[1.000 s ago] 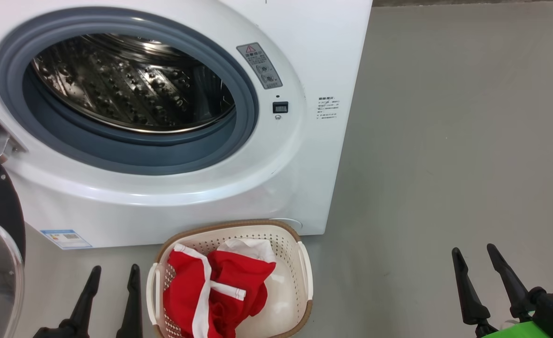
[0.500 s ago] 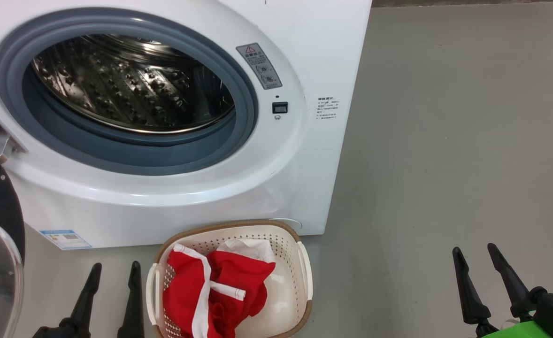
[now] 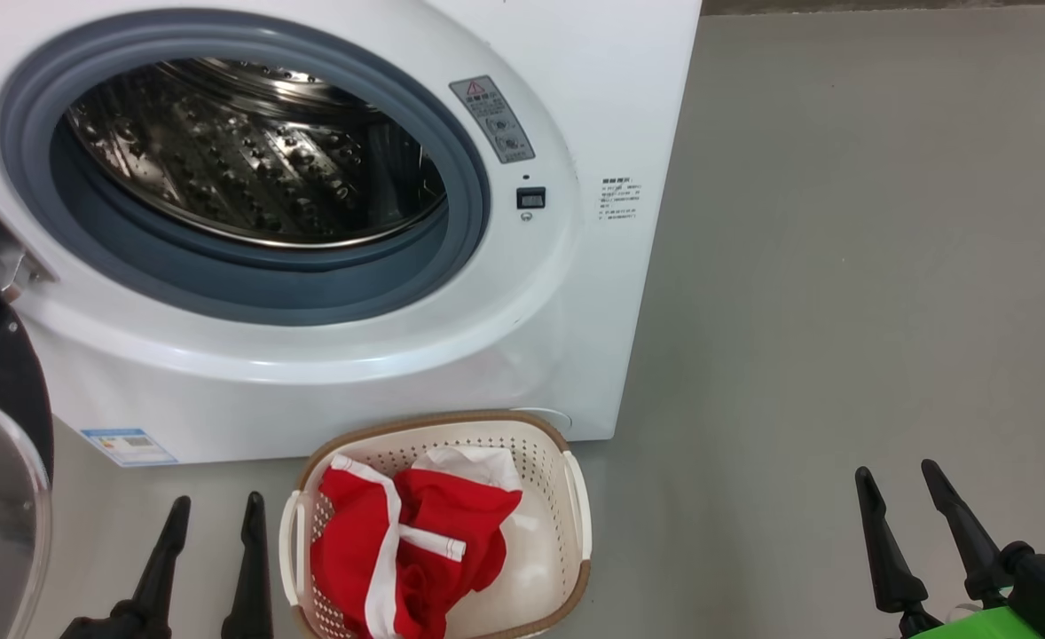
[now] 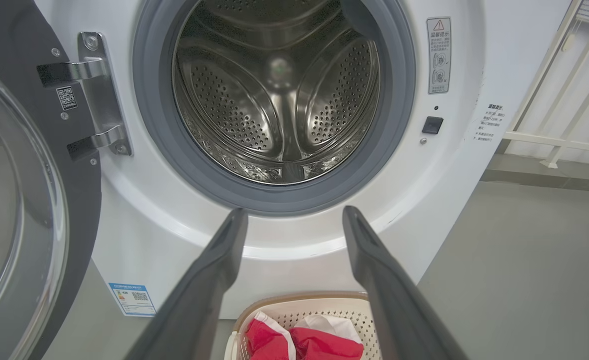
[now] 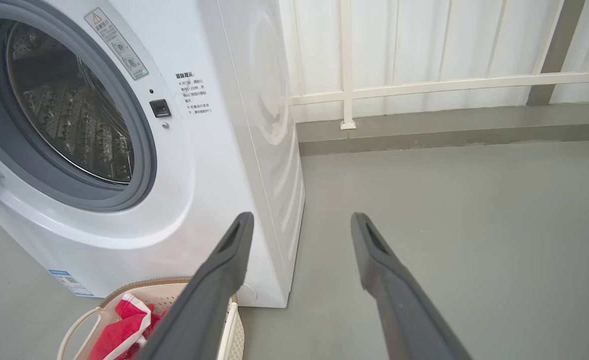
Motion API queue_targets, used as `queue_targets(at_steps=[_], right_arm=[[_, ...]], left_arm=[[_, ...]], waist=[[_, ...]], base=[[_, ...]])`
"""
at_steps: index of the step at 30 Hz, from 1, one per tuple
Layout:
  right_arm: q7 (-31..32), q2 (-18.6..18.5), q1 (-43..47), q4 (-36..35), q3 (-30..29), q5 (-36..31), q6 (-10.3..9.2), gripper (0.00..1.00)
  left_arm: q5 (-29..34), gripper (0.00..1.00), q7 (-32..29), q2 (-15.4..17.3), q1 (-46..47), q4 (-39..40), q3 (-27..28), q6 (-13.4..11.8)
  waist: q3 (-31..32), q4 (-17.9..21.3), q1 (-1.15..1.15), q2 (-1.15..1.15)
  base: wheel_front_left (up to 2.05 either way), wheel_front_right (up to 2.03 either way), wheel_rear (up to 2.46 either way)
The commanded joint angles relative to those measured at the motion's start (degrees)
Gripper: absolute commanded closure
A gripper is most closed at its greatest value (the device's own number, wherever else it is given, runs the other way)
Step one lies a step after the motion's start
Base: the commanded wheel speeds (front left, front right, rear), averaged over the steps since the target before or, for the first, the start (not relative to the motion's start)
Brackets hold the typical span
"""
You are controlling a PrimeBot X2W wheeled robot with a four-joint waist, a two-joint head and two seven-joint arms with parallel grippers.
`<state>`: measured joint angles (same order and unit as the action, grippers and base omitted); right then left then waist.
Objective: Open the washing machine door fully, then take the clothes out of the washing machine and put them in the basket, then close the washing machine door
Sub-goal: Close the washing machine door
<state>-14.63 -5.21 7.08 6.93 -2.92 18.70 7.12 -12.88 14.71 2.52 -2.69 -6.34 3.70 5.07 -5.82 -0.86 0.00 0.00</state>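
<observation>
Red white-striped fabric clothes (image 3: 398,550) lie in the cream perforated plastic basket (image 3: 434,424), set just before the white front-loading washing machine (image 3: 593,89) for short transfer; black-rimmed round glass door (image 3: 3,390) stands open; left tool (image 3: 218,500) and right tool (image 3: 895,470) gape wide, empty, likely freed for closing.

The left pincer (image 4: 294,214) is held wide open before the washing machine (image 4: 454,170), whose perforated steel drum (image 4: 274,100) is exposed. The washing machine door (image 4: 79,215) is swung open at the left. Red clothes (image 4: 314,347) are seen in the basket (image 4: 324,306), set on the floor (image 4: 524,260) just beside the machine's front.
</observation>
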Motion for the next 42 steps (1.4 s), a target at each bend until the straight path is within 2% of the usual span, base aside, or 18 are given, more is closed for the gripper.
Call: queue_targets(at_steps=[1, 18, 34, 42], right_arm=[[-0.37, -0.99, -0.46, -1.49, 1.17, 1.06, 0.36, 0.0], [-0.37, -0.88, -0.5, -1.48, 1.23, 1.16, 0.36, 0.0], [-0.37, -0.75, -0.29, -1.47, 1.36, 1.0, 0.36, 0.0], [-0.37, -1.32, -0.36, -1.22, 1.7, 1.03, 0.36, 0.0]], left_arm=[[-0.46, 0.0, 0.29, 0.36, 0.04, 1.63, 1.58, -0.35], [-0.46, 0.0, 0.29, 0.36, 0.06, 1.32, 1.22, -0.08], [-0.66, 0.0, 0.29, 0.36, 0.18, 1.69, 1.12, 0.14], [-2.02, 0.0, 0.29, 0.36, 0.69, 0.85, 0.58, -0.2]], waist=[[0.03, -0.02, 0.0, 0.0], [-0.06, -0.52, 0.0, 0.0], [0.26, -1.18, 0.0, 0.0], [0.31, -4.4, 0.0, 0.0]], base=[[-1.15, 1.15, 0.0], [-1.37, 1.37, 0.0], [-0.09, 0.09, 0.0], [0.0, 0.0, 0.0]])
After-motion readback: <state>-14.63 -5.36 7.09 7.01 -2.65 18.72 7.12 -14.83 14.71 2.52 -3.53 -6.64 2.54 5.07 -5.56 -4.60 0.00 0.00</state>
